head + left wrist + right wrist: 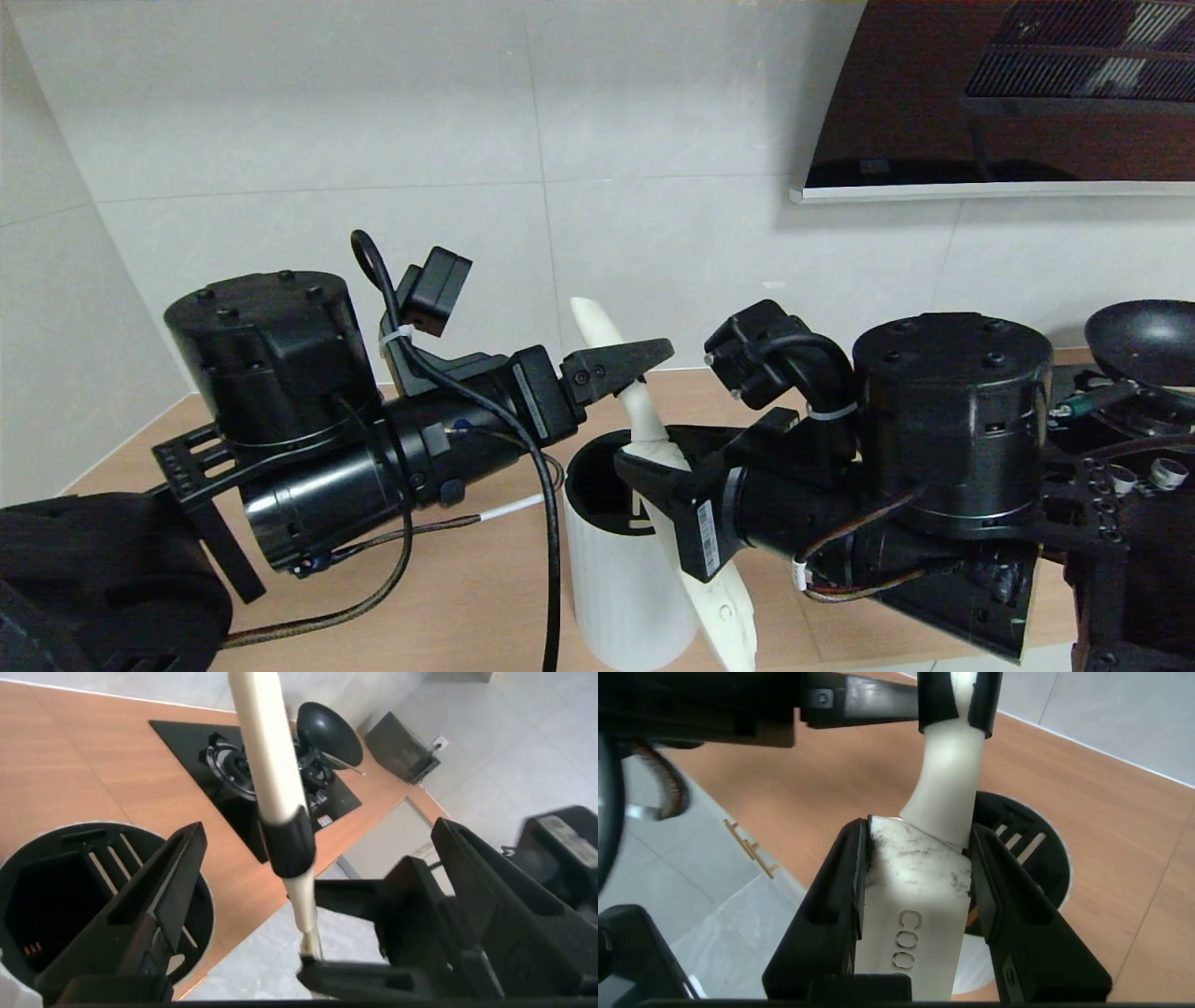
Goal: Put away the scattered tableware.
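A white knife (pixel 644 411) stands tilted over a white cylindrical utensil holder (pixel 625 597) with a black inside. My right gripper (pixel 667 467) is shut on the broad lower part of the knife (pixel 924 868), just above the holder's rim (pixel 1046 849). My left gripper (pixel 653 359) is higher up, open, with the knife's handle (pixel 262 747) passing between its widely spread fingers (pixel 140 915). The handle's tip points up toward the wall and the blade's end hangs down in front of the holder. The holder's opening (pixel 56 887) lies below the left gripper.
The holder stands on a wooden counter (pixel 467 579) near its front edge. A black hob (pixel 215 747) with a black pan (pixel 1144 341) is at the right. A dark range hood (pixel 1008 93) hangs above it. White tiled wall runs behind.
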### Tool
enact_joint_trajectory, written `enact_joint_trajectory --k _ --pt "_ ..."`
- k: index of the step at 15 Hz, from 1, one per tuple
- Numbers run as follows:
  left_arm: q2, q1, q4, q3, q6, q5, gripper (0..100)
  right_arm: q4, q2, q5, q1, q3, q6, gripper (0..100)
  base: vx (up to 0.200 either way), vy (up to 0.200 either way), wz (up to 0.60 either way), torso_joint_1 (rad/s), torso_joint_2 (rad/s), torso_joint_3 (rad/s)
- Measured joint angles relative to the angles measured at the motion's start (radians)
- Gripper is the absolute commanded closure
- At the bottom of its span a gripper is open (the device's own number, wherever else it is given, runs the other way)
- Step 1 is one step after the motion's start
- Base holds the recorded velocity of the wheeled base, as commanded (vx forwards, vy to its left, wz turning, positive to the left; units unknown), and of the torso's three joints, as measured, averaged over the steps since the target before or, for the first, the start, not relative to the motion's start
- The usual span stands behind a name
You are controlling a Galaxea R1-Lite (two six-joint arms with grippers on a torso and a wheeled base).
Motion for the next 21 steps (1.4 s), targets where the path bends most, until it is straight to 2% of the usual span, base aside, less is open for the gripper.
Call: enact_joint_trajectory --k 1,11,14,15,19,21 --pt "0.002 0.000 0.000 0.000 0.000 0.004 100 0.000 0.002 -0.001 0.011 0.001 0.004 100 0.000 0.000 0.00 0.000 0.00 0.000" --pt "0.012 -0.001 0.000 -0.006 0.000 0.006 100 -0.015 0.009 -0.014 0.022 -0.002 0.016 100 0.000 0.000 0.00 0.000 0.00 0.000" --pt "0.008 -0.002 0.013 -0.024 0.001 0.033 100 -0.030 0.011 -0.023 0.021 -0.003 0.018 100 0.000 0.000 0.00 0.000 0.00 0.000" --pt "0.008 -0.003 0.017 -0.032 0.003 0.048 100 -0.033 0.011 -0.024 0.021 -0.004 0.021 0 0.000 0.000 0.00 0.000 0.00 0.000" --pt "0.001 -0.003 0.031 -0.066 0.006 0.095 100 -0.041 0.012 -0.027 0.021 -0.005 0.038 0 0.000 0.000 0.00 0.000 0.00 0.000" --pt "-0.011 -0.003 0.080 -0.092 0.008 0.116 100 -0.064 0.010 -0.046 0.017 -0.004 0.039 0 0.000 0.000 0.00 0.000 0.00 0.000"
